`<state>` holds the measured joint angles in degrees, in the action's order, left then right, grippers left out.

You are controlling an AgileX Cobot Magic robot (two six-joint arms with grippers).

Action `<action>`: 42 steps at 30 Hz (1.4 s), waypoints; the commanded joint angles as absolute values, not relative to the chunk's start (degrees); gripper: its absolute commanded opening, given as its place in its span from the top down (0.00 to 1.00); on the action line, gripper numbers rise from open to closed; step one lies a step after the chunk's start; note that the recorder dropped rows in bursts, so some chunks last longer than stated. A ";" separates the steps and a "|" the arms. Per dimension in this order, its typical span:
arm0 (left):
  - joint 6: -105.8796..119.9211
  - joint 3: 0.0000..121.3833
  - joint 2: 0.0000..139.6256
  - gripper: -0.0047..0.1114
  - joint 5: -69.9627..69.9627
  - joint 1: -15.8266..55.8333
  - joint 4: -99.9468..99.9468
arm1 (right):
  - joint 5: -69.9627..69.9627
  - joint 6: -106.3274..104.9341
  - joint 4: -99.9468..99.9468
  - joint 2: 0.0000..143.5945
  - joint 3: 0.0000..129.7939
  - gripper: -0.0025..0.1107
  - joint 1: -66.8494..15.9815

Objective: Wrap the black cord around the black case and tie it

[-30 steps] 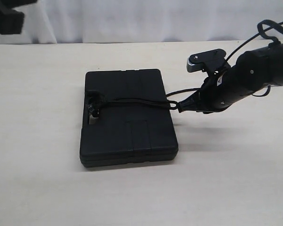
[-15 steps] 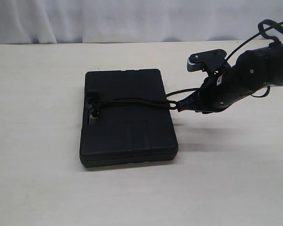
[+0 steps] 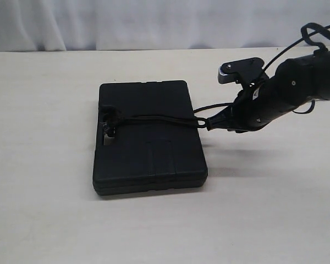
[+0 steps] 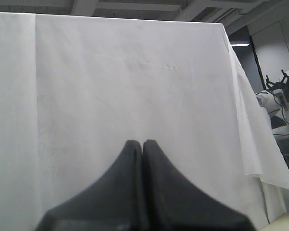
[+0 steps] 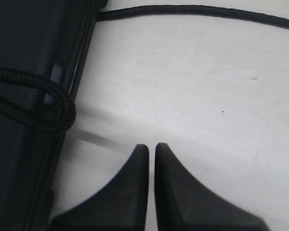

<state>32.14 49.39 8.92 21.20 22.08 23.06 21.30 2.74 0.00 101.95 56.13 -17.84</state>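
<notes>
Black case (image 3: 148, 137): flat rect. plastic box, rounded corners, shallow ribs in lid, lying lid-up on the pale counter (image 3: 264, 209), approx. centre-left in ext. view. Handle slot (image 3: 106, 137) on its left edge.

Black cord (image 3: 159, 117): thin braided rope. Two strands run side by side across the lid from the slot, where it bunches into a knot (image 3: 110, 122), to the right edge, where it ends in a loop (image 5: 62, 113) lapping over the rim. One further strand (image 5: 197, 10) leaves the case's right side and trails over the counter toward the right arm.

Right pincer (image 5: 151, 149): fingers pressed together, nothing between them, low over bare counter just beside the loop, not touching it.

Left pincer (image 4: 142, 144): fingers pressed together, empty, facing a white cloth backdrop (image 4: 135, 72); outside ext. view.
</notes>
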 commanded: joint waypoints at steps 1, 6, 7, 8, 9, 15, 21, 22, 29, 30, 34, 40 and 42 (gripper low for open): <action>31.47 49.12 8.55 0.96 21.10 22.03 23.10 | 21.05 2.64 0.00 101.44 55.80 0.94 -17.47; 31.47 49.12 8.54 0.96 20.84 22.03 23.10 | 21.05 2.64 0.00 101.44 55.80 0.94 -17.47; 31.47 49.12 8.54 0.96 20.69 22.03 23.10 | 21.05 2.64 0.00 101.44 55.80 0.94 -17.47; 31.47 49.12 8.54 0.96 20.69 22.03 23.10 | 21.05 2.64 0.00 101.44 55.80 0.94 -17.47; 31.47 49.12 8.54 0.96 20.83 22.03 23.10 | 21.05 2.64 0.00 101.44 55.80 0.94 -17.47; 31.47 49.12 8.54 0.96 20.83 22.03 23.10 | 21.05 2.64 0.00 101.44 55.80 0.94 -17.47; 24.71 47.12 8.54 0.96 20.09 22.03 13.16 | 21.05 2.64 0.00 101.44 55.80 0.94 -17.47; 20.75 46.27 8.54 0.96 19.40 22.03 9.70 | 21.05 2.64 0.00 101.44 55.80 0.94 -17.47; 0.76 40.26 8.54 0.96 13.29 22.03 -8.36 | 21.05 2.64 0.00 101.44 55.80 0.94 -17.47; 0.76 39.34 8.54 0.96 12.57 21.86 -8.36 | 21.05 2.64 0.00 101.44 55.80 0.94 -17.47; 0.00 35.27 8.54 0.96 9.40 17.09 -7.63 | 21.05 2.64 0.00 101.44 55.80 0.94 -17.47; -8.08 30.00 8.11 0.96 5.76 7.20 -6.99 | 21.05 2.64 0.00 101.44 55.80 0.94 -17.47; -8.98 27.04 5.06 0.96 3.69 5.24 -6.99 | 21.05 2.64 0.00 101.44 55.80 0.94 -17.47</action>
<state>-7.52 28.96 7.19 6.27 6.48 -6.98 21.30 2.74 0.00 101.95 56.13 -17.84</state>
